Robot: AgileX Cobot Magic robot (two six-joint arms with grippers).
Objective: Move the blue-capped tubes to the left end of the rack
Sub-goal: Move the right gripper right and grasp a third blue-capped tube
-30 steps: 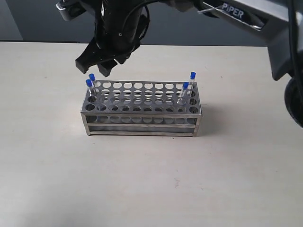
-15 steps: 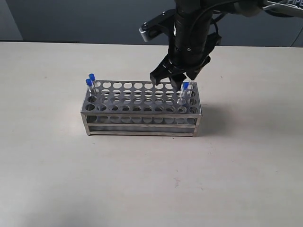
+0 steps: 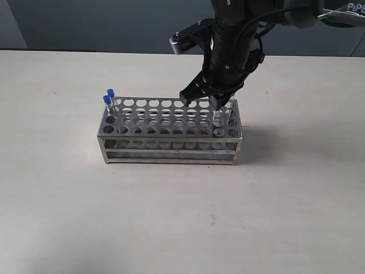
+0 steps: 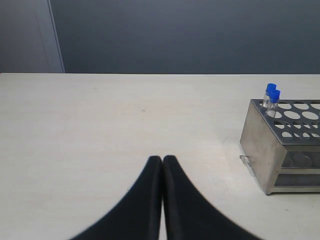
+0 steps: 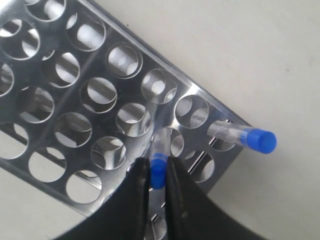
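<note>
The silver rack (image 3: pixel 171 132) stands mid-table. Two blue-capped tubes (image 3: pixel 108 97) stand upright in holes at its left end; the left wrist view shows the same pair (image 4: pixel 272 96) at the rack's (image 4: pixel 280 145) corner. My right gripper (image 3: pixel 218 104) hangs over the rack's right end. In the right wrist view it (image 5: pixel 158 164) is shut on the blue cap of a third tube (image 5: pixel 158 172) still seated in its hole. A fourth blue-capped tube (image 5: pixel 250 137) leans in the corner hole beside it. My left gripper (image 4: pixel 162 159) is shut and empty, well away from the rack.
The right arm's dark body (image 3: pixel 234 40) rises above the rack's right end and hides both caps there in the exterior view. Most of the rack's holes (image 5: pixel 75 100) are empty. Bare table (image 3: pixel 171 217) surrounds the rack.
My right gripper moved from above the rack's left end to its right end, then came down over a tube there. The two left-end tubes and the left gripper stayed put.
</note>
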